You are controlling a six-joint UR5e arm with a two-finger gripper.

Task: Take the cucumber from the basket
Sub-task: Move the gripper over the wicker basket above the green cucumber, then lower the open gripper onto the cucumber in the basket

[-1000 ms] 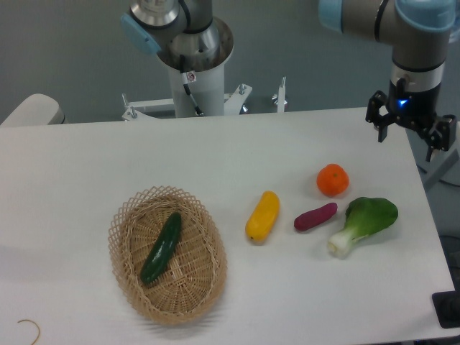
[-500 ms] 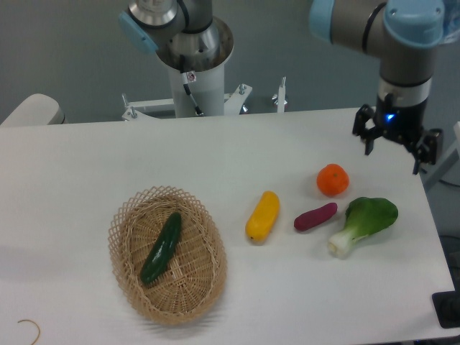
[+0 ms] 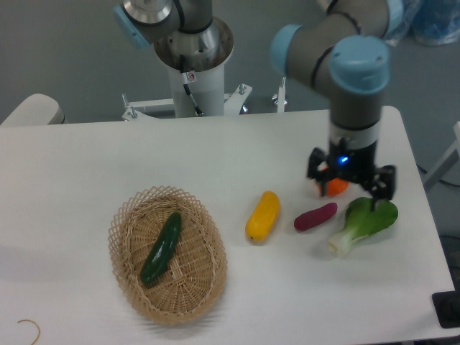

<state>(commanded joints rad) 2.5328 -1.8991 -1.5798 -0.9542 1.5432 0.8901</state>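
Dark green, the cucumber (image 3: 161,248) lies diagonally inside the wicker basket (image 3: 129,215) at the table's front left. I see my gripper (image 3: 351,183) well apart to the right, fingers spread and empty, above the orange (image 3: 335,187) and bok choy (image 3: 365,223).

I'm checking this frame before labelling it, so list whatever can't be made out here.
- Orange: mostly hidden behind the gripper in the fixed camera view.
- Gripper fingers: dark against the arm's body, so open or shut can't be told.
- Cucumber underside: hidden where it lies in the basket.
- Thin curved thing at the bottom left: too small to identify.
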